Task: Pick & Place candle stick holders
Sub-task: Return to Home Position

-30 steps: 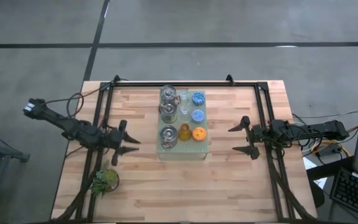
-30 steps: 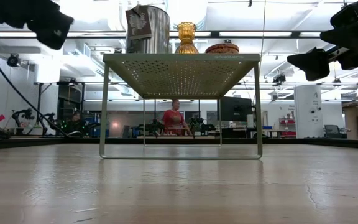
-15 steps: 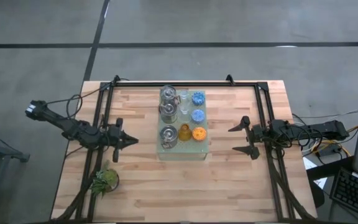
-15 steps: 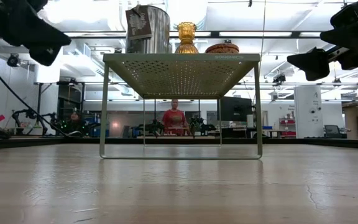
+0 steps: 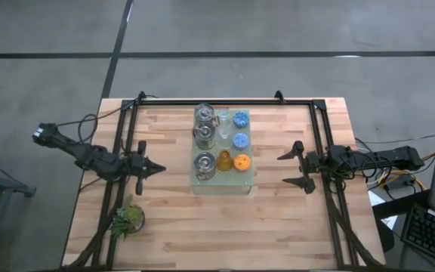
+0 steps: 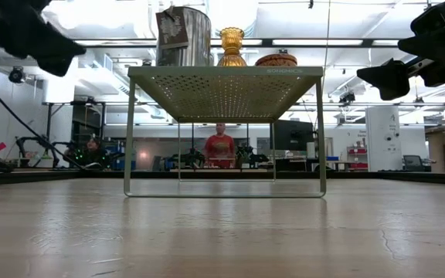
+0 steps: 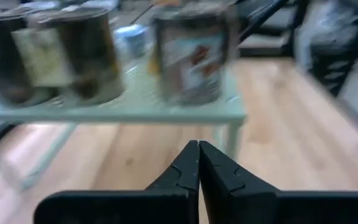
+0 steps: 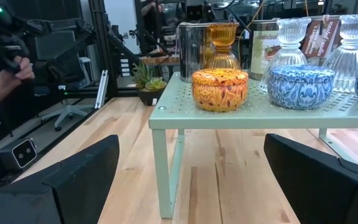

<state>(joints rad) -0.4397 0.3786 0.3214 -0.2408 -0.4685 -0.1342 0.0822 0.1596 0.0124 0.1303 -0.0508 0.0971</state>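
Dark left arm (image 5: 97,160) reaches level, jaws closed, toward the shelf (image 5: 221,186).

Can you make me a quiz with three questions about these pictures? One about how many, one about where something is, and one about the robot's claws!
1. How many blue holders stand on the green shelf?
A. two
B. four
C. none

2. Where is the leafy plant?
A. on top of the shelf
B. inside a silver holder
C. on the table, near the left arm

3. Which gripper is wide open?
A. the left gripper
B. the right gripper
C. neither

Answers:
1. A: the high view shows two blue tops, one behind the other, on the shelf's right side.
2. C: it sits on the bare wood, apart from the shelf.
3. B: the right wrist view shows its fingers far apart, while the left gripper's fingers touch.
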